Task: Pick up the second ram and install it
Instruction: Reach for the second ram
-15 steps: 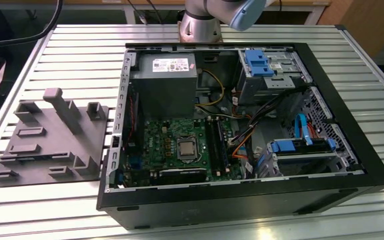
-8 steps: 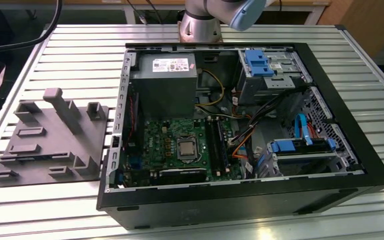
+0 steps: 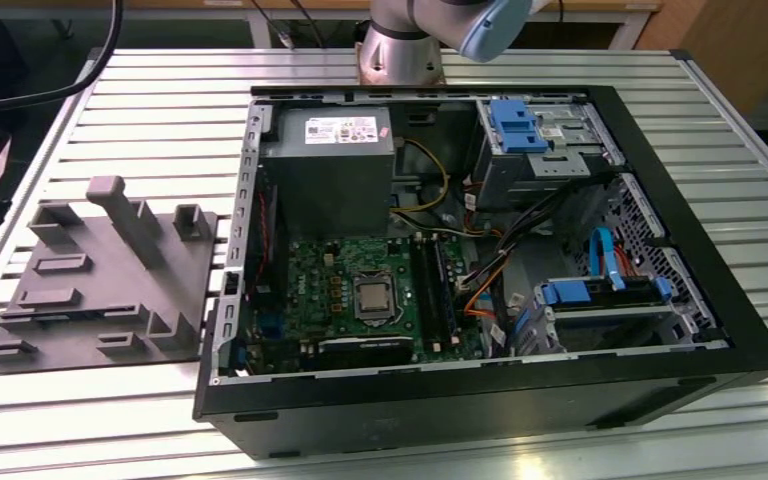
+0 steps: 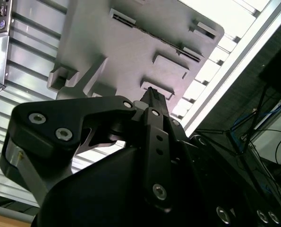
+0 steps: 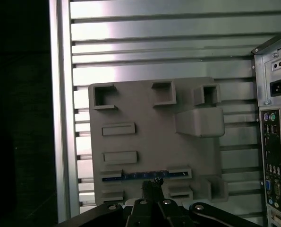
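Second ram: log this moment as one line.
gripper: shut, empty, over grey tray | second ram: lying in tray slot, not picked up | computer case: side open

Plain grey on the moulded tray (image 5: 154,109); dark blue on the second ram (image 5: 140,176); black on the gripper (image 5: 152,184) and computer case (image 3: 491,400); green on the motherboard (image 3: 344,285); silver stripes across the ribbed table (image 3: 157,90).
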Motion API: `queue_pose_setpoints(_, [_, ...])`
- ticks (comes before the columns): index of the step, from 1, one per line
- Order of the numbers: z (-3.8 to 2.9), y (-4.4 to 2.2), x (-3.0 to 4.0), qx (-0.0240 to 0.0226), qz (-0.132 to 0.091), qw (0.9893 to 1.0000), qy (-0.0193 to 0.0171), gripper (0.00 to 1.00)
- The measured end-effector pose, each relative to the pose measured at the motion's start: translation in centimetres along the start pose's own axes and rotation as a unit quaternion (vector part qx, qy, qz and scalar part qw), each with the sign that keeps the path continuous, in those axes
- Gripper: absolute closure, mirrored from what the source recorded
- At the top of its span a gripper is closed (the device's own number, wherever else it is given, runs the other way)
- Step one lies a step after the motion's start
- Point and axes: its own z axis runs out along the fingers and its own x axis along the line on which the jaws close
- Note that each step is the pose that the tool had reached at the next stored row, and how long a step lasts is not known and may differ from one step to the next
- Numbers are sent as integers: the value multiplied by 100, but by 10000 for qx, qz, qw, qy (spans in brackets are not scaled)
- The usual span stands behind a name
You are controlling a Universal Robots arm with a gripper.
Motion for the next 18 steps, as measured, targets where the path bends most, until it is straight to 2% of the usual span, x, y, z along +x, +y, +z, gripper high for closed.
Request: queue_pose_setpoints(18, [81, -51, 30, 1, 0, 10000, 0, 89])
